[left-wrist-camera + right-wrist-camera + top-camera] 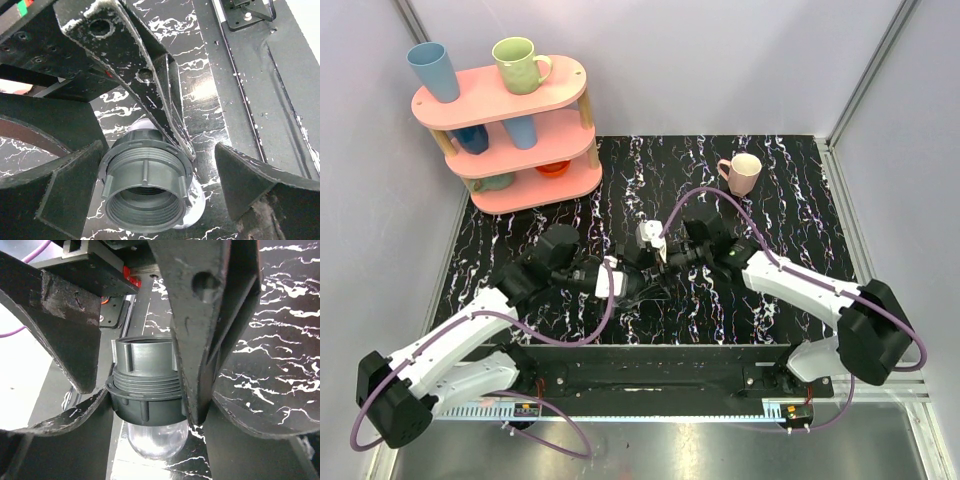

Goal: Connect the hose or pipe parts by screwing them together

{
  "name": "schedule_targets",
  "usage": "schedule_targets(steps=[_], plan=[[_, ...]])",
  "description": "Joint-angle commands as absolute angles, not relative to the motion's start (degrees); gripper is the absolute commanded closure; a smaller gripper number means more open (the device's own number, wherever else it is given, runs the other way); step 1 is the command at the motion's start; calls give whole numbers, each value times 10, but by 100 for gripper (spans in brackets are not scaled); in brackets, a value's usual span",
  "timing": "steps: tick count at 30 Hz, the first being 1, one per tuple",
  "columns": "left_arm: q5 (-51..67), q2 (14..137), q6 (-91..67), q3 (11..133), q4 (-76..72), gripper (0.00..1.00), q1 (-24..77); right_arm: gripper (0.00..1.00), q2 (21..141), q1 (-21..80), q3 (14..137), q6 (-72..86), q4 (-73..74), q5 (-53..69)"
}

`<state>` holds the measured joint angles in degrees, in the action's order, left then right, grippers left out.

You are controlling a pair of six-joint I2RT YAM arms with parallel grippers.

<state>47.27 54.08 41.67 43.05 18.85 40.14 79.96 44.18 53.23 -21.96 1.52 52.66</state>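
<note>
The hose or pipe parts (146,385) hang as one piece above the marbled table: a grey threaded tube, a dark ribbed ring and a clear dome below it. My right gripper (160,407) is shut on the dark ring, one finger on each side. In the left wrist view the tube's open threaded mouth (145,192) faces the camera. My left gripper (160,187) stands open around it, its right finger (250,185) well apart from the tube. In the top view the left gripper (620,278) and right gripper (665,255) meet mid-table and hide the piece.
A pink mug (742,172) stands at the back right of the black marbled mat (780,210). A pink three-tier shelf (510,130) with several cups fills the back left corner. Purple cables (715,195) loop over both arms.
</note>
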Motion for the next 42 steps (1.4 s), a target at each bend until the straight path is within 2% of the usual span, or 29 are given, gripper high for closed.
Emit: schedule_targets(steps=[1, 8, 20, 23, 27, 29, 33, 38, 42], plan=[[476, 533, 444, 447, 192, 1, 409, 100, 766, 452, 541, -222, -82, 539], [451, 479, 417, 446, 199, 1, 405, 100, 743, 448, 524, -231, -77, 497], [379, 389, 216, 442, 102, 1, 405, 100, 748, 446, 500, -233, -94, 458], [282, 396, 89, 478, 112, 1, 405, 100, 739, 447, 491, -233, -105, 441], [123, 451, -89, 581, 246, 1, 401, 100, 717, 446, 470, -249, -139, 379], [111, 492, -135, 625, 285, 1, 391, 100, 698, 447, 442, -257, -171, 351], [68, 540, -336, 667, 383, 1, 359, 100, 663, 447, 403, -299, -235, 303], [193, 549, -538, 619, 352, 1, 297, 100, 628, 447, 375, -330, -264, 289], [271, 563, -604, 581, 284, 3, 292, 100, 621, 448, 378, -334, -251, 291]])
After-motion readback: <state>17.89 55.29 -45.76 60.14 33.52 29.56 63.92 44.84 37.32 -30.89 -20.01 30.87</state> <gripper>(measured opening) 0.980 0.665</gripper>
